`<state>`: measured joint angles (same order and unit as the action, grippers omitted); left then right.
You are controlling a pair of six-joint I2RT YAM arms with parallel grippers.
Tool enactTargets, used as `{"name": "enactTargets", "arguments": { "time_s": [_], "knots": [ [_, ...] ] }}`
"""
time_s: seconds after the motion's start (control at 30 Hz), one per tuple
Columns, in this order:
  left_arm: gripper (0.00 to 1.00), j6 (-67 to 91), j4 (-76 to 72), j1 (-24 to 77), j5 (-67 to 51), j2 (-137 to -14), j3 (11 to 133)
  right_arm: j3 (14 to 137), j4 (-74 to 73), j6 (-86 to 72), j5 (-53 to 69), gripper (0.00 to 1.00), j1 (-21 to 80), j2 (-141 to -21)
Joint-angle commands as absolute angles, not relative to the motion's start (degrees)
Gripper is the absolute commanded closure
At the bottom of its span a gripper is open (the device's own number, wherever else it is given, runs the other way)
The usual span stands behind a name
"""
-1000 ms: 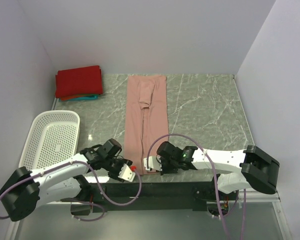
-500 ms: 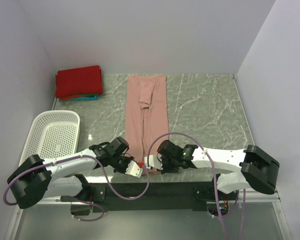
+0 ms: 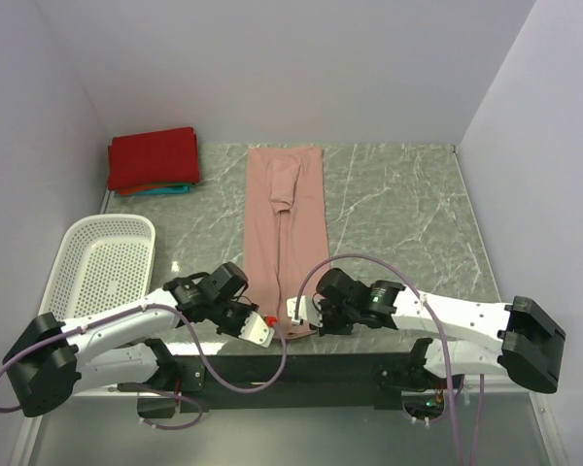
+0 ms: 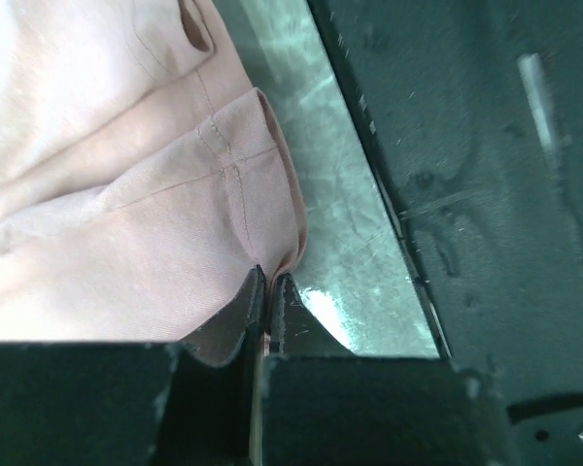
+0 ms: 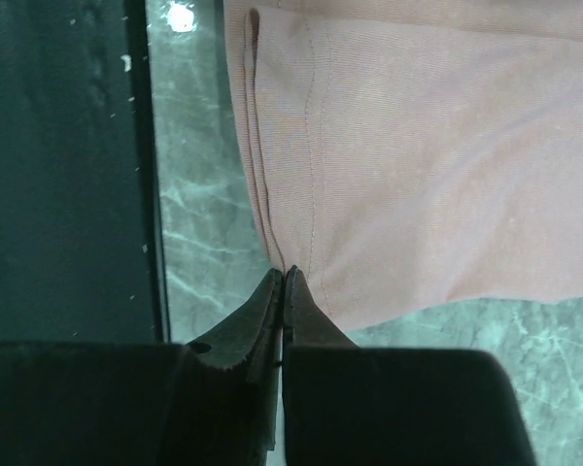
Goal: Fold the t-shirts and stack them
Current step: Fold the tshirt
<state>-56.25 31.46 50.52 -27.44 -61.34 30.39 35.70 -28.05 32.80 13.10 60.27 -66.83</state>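
The dusty-pink t-shirt point(image 3: 284, 223) lies folded into a long narrow strip down the middle of the marble table, its hem at the near edge. My left gripper point(image 3: 262, 328) is at the strip's near left corner. The left wrist view shows it point(image 4: 269, 277) shut, with a sliver of the pink t-shirt point(image 4: 126, 194) pinched between the tips. My right gripper point(image 3: 296, 313) is at the near right corner. The right wrist view shows it point(image 5: 284, 274) shut on the hem edge of the pink t-shirt point(image 5: 418, 146). A folded red t-shirt point(image 3: 154, 157) rests on a teal t-shirt point(image 3: 167, 190) at the back left.
A white perforated basket point(image 3: 102, 267) stands at the left, beside my left arm. The table's black front rail point(image 3: 350, 364) runs just in front of both grippers. Walls close in the left, back and right sides.
My left gripper has stayed at the pink t-shirt's near corner and closed on it. The right gripper stays shut at its corner while that arm's elbow has shifted right.
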Motion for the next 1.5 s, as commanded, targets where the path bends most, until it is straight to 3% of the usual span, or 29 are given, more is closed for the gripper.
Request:
{"name": "enactTargets", "arguments": {
  "time_s": [0.0, 0.27, 0.43, 1.0, 1.23, 1.47],
  "knots": [
    [1.0, -56.6, 38.3, 51.24, -32.69, -61.0, 34.97, 37.79, -31.63, 31.47, 15.03, 1.0, 61.43, -63.21],
    [1.0, -53.01, 44.21, 48.62, -37.35, -58.88, 41.3, 39.11, -35.51, 27.59, 15.73, 1.0, 61.44, -56.34],
    [1.0, -54.66, 43.16, 41.67, -38.14, -65.11, 45.95, 42.52, -35.33, 34.09, 17.83, 1.0, 52.42, -58.44],
    [1.0, -62.31, 36.57, 22.68, -38.06, -94.03, 69.16, 61.77, -30.59, 54.4, 23.99, 1.0, 30.78, -86.03],
    [1.0, -63.89, 37.27, 18.11, -37.71, -105.27, 80.32, 75.3, -29.27, 57.48, 23.73, 1.0, 27.07, -100.52],
    [1.0, -63.37, 34.28, 15.82, -36.65, -111.44, 86.22, 82.43, -28.56, 58.01, 22.85, 1.0, 25.49, -107.83]
  ]
}}
